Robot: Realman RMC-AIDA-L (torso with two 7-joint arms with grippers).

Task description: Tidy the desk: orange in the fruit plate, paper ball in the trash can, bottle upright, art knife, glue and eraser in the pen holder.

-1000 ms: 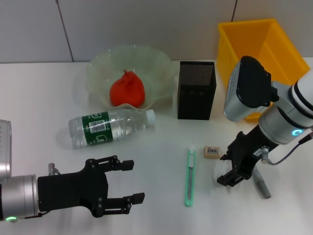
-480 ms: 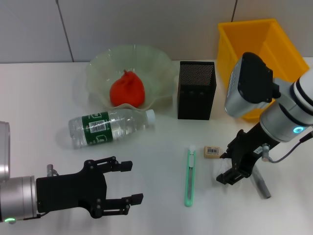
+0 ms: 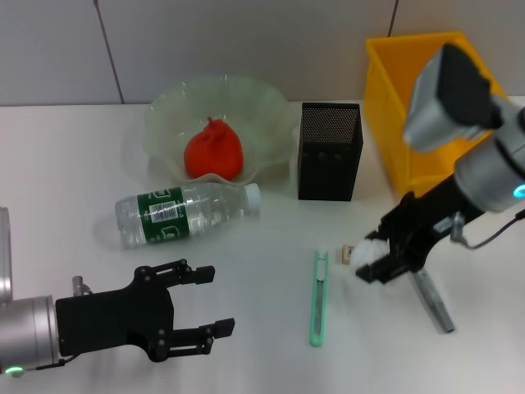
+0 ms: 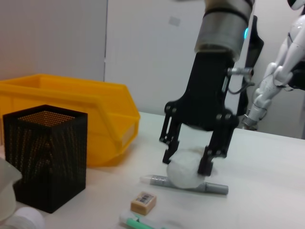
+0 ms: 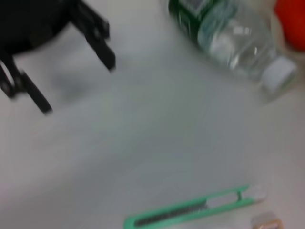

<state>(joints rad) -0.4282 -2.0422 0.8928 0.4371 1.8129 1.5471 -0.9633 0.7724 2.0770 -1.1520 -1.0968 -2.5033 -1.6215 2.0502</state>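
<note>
Head view: right gripper (image 3: 373, 258) jaws clamp the crumpled white paper ball (image 3: 366, 253); left gripper (image 3: 209, 302) jaws gape empty.

Both arms silver-grey cylinders, green-lit rings; black skeletal left claw (image 3: 215, 300), right claw (image 3: 376, 256); thin cable at right wrist.

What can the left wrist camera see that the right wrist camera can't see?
Only the left wrist view shows the right gripper shut on the white paper ball, the gray glue stick lying behind it, the black pen holder and the yellow trash can. Only the right wrist view shows the lying bottle's label, a bit of the orange and the open left gripper. Both show the green art knife and the eraser.
</note>
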